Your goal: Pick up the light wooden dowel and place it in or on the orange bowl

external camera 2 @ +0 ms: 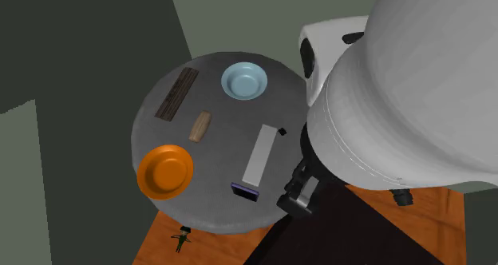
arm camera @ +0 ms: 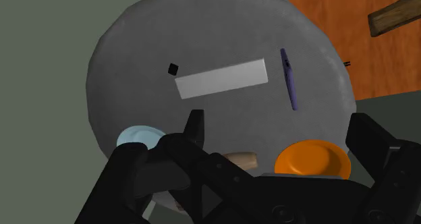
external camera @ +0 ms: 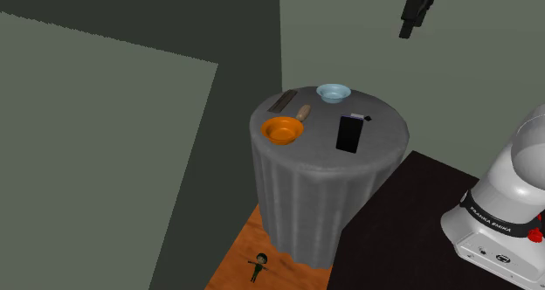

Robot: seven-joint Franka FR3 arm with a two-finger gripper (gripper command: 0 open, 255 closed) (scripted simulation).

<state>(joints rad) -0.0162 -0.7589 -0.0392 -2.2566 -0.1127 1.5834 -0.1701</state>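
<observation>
While hung high above round grey-draped table [external camera 2: 225, 140], step: was approach, nothing lifted.
Black two-finger gripper [arm camera: 277, 120]: fingers stood apart, empty.
Next: called for descent onto short light wooden dowel [external camera 2: 200, 126], near shallow orange bowl [external camera 2: 165, 172].

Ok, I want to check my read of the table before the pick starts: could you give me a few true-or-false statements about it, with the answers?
1. The dowel lies on the table, outside the orange bowl. True.
2. The gripper is shut on the dowel. False: it hangs open high above the table and holds nothing.
3. The orange bowl is empty. True.
4. The small black cube sits in the light blue bowl. False: it lies on the grey cloth beside the tall box, and the blue bowl is empty.
5. The table top is square. False: it is round.
</observation>
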